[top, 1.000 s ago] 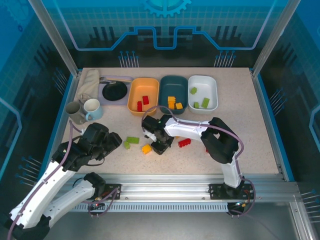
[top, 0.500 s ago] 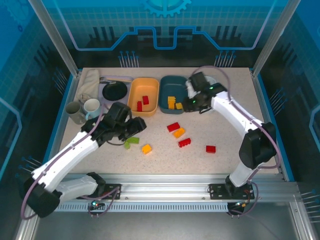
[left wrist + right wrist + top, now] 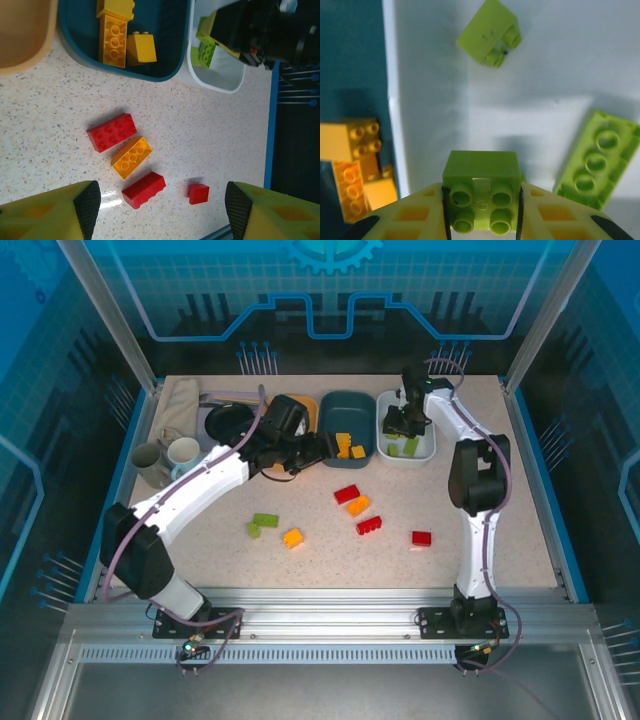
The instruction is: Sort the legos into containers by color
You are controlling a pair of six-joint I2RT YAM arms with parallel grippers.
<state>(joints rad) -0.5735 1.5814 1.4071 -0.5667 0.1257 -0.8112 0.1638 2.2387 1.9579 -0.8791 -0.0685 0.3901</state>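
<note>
Right gripper [image 3: 481, 212]: closed on one green brick [image 3: 481, 172], pads on its flat side walls, over the white tub [image 3: 570, 65] directly beneath. Brick judged light, rigid, slick-sided; best held by opposite walls, studs free.

The tabletop [image 3: 210, 130] is beige with dark speckles. Small studded plastic pieces: red bricks [image 3: 111, 132], orange-yellow bricks [image 3: 131, 157], light green bricks [image 3: 481, 170]. Rounded shallow plastic containers: an orange tub [image 3: 20, 30], a dark teal tub [image 3: 165, 30], a white tub [image 3: 220, 75]. The right gripper [image 3: 481, 200] has yellow fingers [image 3: 415, 215] with black patches.
</note>
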